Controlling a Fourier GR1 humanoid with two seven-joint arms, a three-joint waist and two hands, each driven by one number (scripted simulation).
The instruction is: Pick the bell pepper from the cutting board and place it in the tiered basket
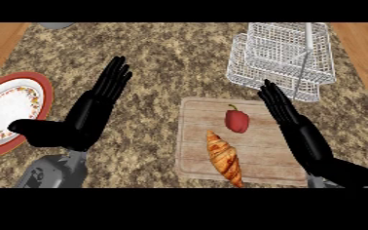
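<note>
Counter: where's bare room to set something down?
Open counter between the left robot hand and the tiered basket, above the cutting board. The board's right half is partly bare. Crowded: bell pepper, croissant, right robot hand; plate fills the left edge.

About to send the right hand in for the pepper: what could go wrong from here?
1. The croissant lies close beside the bell pepper on the cutting board, so closing fingers might nudge or catch it.
2. The right hand is open, to the pepper's right; a sweep could roll the pepper away.
3. The tiered basket has a tall centre post that may snag the hand.
</note>
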